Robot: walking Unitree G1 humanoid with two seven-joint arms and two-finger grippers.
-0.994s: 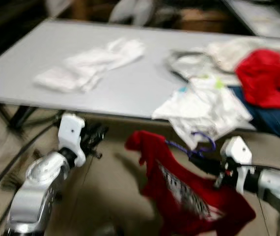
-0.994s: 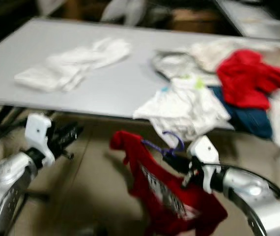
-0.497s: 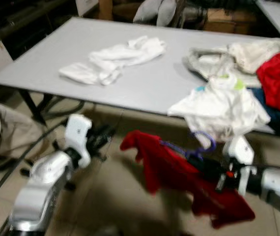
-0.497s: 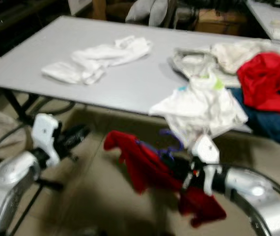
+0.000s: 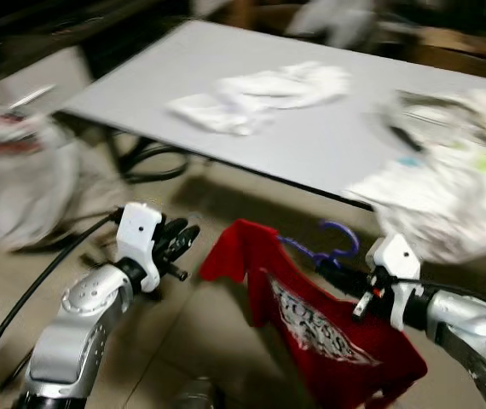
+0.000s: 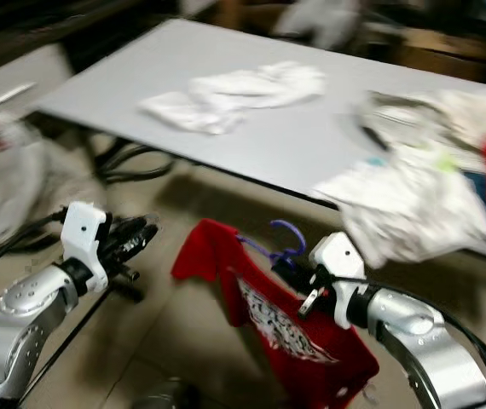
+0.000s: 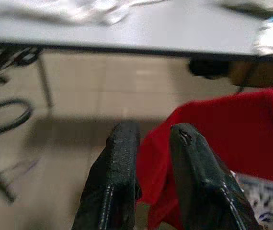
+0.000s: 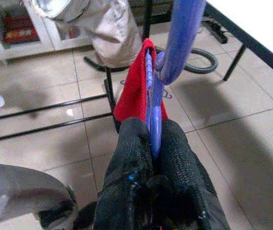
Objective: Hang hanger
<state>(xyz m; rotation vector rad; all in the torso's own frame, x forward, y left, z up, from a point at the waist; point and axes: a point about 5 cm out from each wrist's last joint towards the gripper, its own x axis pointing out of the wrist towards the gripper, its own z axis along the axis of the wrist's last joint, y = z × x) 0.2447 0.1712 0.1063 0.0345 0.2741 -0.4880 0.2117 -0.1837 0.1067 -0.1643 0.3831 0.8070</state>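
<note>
So, right gripper (image 8: 151,143) fingers clamped on purple plastic hanger (image 5: 332,247) w/ red printed T-shirt (image 5: 311,315); left gripper (image 7: 153,139) fingers slightly apart, holding nothing.

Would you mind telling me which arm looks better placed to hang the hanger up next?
The right. The right gripper is already shut on the purple hanger, with the red shirt hanging from it. The left gripper holds nothing, its fingers slightly apart beside the shirt.
</note>
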